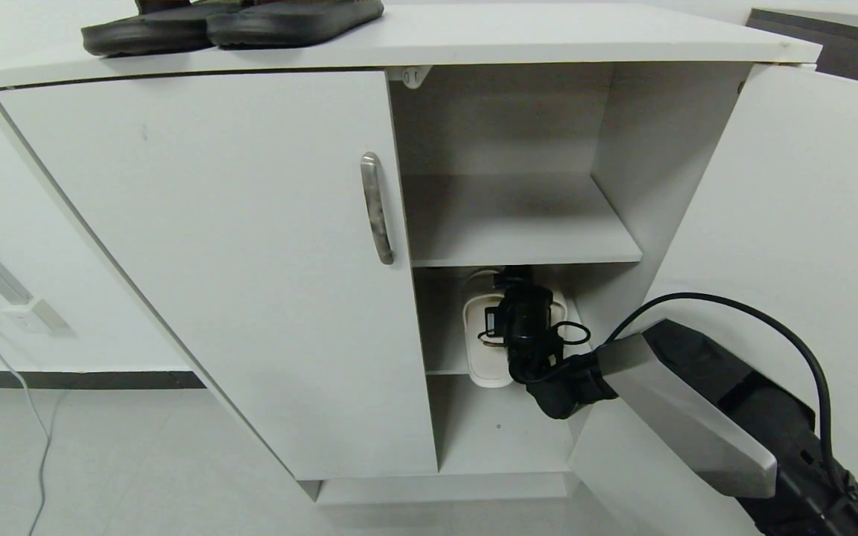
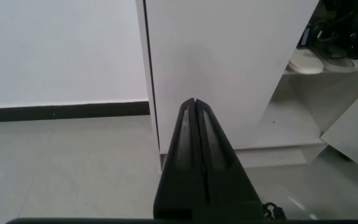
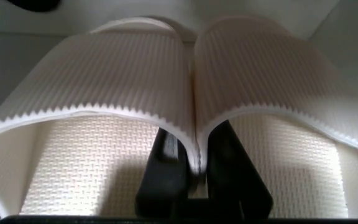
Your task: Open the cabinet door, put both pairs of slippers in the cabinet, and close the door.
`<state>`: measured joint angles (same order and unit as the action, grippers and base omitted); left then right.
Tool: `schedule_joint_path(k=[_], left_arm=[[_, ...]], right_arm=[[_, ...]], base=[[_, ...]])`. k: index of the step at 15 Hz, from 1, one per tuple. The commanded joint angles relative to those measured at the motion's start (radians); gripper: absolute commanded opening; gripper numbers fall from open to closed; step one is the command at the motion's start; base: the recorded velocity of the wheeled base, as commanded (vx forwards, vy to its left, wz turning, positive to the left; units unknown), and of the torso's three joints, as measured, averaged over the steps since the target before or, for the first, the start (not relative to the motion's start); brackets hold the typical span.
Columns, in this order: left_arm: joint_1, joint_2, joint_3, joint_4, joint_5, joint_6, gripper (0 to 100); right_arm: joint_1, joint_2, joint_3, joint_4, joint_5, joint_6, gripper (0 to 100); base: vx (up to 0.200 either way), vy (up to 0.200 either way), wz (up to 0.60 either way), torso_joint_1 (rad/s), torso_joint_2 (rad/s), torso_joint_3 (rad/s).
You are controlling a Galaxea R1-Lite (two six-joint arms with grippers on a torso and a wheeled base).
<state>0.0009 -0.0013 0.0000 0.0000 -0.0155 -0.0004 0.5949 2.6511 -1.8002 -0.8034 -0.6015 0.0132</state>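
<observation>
Your right gripper (image 3: 194, 158) pinches the white slippers (image 3: 110, 81), left gripper (image 2: 194, 112) closed empty; releasing near the front edge of the shelf (image 1: 444, 362) risks them falling out.

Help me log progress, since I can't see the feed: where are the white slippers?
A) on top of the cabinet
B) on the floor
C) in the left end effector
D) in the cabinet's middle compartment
D: the white slippers are in the cabinet's middle compartment, with the right end effector clamped on their straps.
</observation>
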Motion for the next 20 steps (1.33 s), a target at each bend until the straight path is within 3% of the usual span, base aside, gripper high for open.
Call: schedule_joint_path(k=[1, 5, 6, 12, 20], left_arm=[[0.001, 0.001, 0.0, 0.0, 0.0, 0.0, 0], [0.001, 0.001, 0.0, 0.0, 0.0, 0.0, 0], [0.001, 0.001, 0.0, 0.0, 0.0, 0.0, 0], [0.001, 0.001, 0.0, 0.0, 0.0, 0.0, 0], [0.001, 0.001, 0.0, 0.0, 0.0, 0.0, 0]], right_arm=[[-0.001, 0.009, -0.005, 0.0, 0.0, -0.001, 0], [-0.004, 0.024, -0.007, -0.002, 0.0, 0.001, 0], [-0.004, 0.027, -0.005, -0.002, 0.0, 0.001, 100], [0.003, -0.045, 0.121, -0.033, 0.0, 0.001, 100], [0.079, -0.255, 0.513, -0.234, -0.008, 0.001, 100]], base=[[0.0, 0.0, 0.0, 0.0, 0.0, 0.0], [0.0, 0.0, 0.0, 0.0, 0.0, 0.0], [0.0, 0.0, 0.0, 0.0, 0.0, 0.0], [0.0, 0.0, 0.0, 0.0, 0.0, 0.0], [0.0, 0.0, 0.0, 0.0, 0.0, 0.0]])
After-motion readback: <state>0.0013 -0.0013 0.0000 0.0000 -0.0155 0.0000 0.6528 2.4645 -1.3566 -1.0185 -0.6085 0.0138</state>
